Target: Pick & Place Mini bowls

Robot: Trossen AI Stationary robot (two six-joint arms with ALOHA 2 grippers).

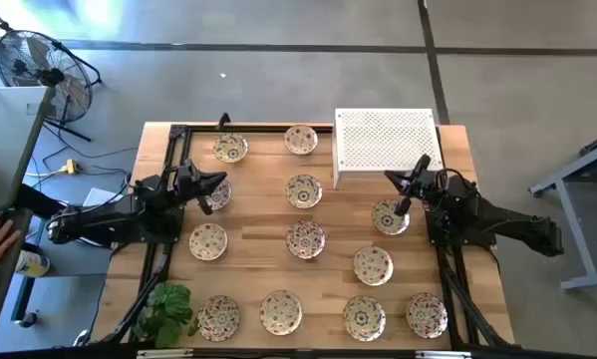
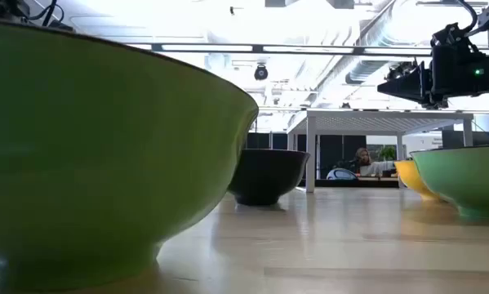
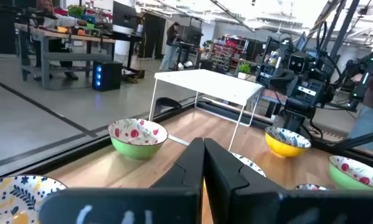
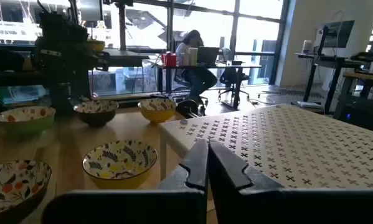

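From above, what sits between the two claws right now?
In the high view, one mini bowl lies on the table between the left claw and right claw, roughly midway; both claws are shut.

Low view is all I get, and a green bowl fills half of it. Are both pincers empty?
Observer: Yes. The left pincer is shut on nothing, over a mini bowl on the table's left side.
Operator: And the right one?
Observer: The right pincer is shut and empty too, at the front edge of the white perforated stand.
Operator: How many bowls are out?
Observer: Twelve show from above, all on the table, none on the stand.
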